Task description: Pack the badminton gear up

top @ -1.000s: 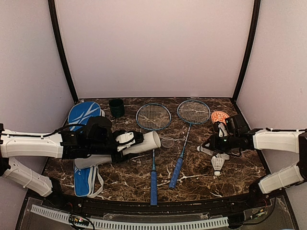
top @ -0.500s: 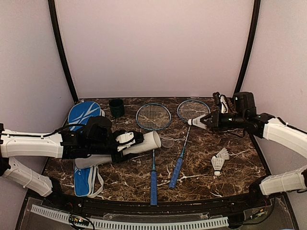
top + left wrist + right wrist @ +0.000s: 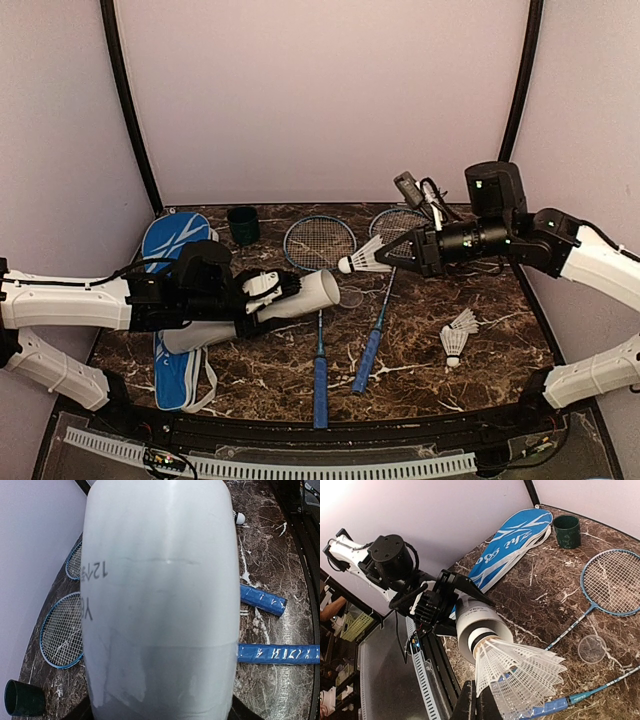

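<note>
Top external view: left gripper (image 3: 258, 294) grips the white tube (image 3: 316, 291) clear of the table (image 3: 420, 345), mouth facing the right gripper (image 3: 403, 252), which pinches a shuttlecock (image 3: 366, 260) cork-first just short of it, presumably for insertion.

The light is soft and even; the marble counter (image 3: 420, 375) around the white tube (image 3: 312, 292) carries only weak shadows. From the left wrist this tube fills the view, blurred and bulged. From the right wrist, the wall (image 3: 340, 500) up-left of the tube is washed out.
</note>
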`<act>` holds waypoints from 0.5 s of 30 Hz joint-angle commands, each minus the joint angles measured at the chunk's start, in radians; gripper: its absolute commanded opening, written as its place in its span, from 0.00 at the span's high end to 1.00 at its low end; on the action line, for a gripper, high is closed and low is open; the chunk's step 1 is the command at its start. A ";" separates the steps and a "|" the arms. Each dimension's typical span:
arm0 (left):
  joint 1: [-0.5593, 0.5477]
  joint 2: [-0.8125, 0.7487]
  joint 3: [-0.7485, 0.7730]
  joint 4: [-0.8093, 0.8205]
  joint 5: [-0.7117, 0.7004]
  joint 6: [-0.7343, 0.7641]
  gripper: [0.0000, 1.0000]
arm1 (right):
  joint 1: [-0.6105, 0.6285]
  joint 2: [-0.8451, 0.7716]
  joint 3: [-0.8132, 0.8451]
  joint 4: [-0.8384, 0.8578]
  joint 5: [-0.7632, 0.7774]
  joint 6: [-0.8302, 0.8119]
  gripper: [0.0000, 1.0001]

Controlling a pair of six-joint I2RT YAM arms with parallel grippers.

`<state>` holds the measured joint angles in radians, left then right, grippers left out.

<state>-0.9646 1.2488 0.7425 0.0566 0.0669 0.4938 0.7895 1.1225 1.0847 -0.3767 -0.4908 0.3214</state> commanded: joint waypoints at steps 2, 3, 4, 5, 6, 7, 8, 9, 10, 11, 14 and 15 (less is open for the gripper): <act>0.000 -0.018 0.020 0.053 0.042 -0.030 0.67 | 0.089 0.062 0.062 -0.059 0.057 -0.051 1.00; 0.000 -0.019 0.021 0.057 0.048 -0.033 0.67 | 0.101 0.076 0.061 -0.065 0.070 -0.057 1.00; 0.001 -0.021 0.021 0.061 0.056 -0.035 0.67 | 0.112 0.090 0.086 -0.070 0.078 -0.063 1.00; 0.001 -0.022 0.021 0.065 0.059 -0.039 0.67 | 0.121 0.104 0.099 -0.074 0.088 -0.068 1.00; 0.001 -0.024 0.020 0.070 0.064 -0.042 0.67 | 0.130 0.116 0.107 -0.075 0.096 -0.072 1.00; 0.001 -0.026 0.019 0.074 0.071 -0.045 0.67 | 0.138 0.127 0.114 -0.071 0.098 -0.075 1.00; 0.000 -0.027 0.017 0.079 0.075 -0.047 0.67 | 0.145 0.139 0.120 -0.067 0.099 -0.077 1.00; 0.000 -0.028 0.015 0.085 0.079 -0.049 0.67 | 0.151 0.150 0.129 -0.059 0.100 -0.077 1.00; 0.001 -0.030 0.014 0.087 0.085 -0.052 0.67 | 0.156 0.161 0.137 -0.052 0.097 -0.079 1.00; 0.000 -0.031 0.013 0.090 0.089 -0.055 0.67 | 0.162 0.172 0.146 -0.044 0.091 -0.079 1.00; 0.000 -0.042 0.004 0.106 0.107 -0.065 0.67 | 0.177 0.204 0.169 -0.019 0.070 -0.077 1.00; 0.000 -0.046 0.001 0.110 0.110 -0.068 0.67 | 0.182 0.213 0.172 -0.011 0.058 -0.075 1.00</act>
<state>-0.9646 1.2434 0.7433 0.0994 0.1215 0.4671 0.9470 1.3098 1.2091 -0.4480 -0.4141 0.2604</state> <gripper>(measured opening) 0.655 0.007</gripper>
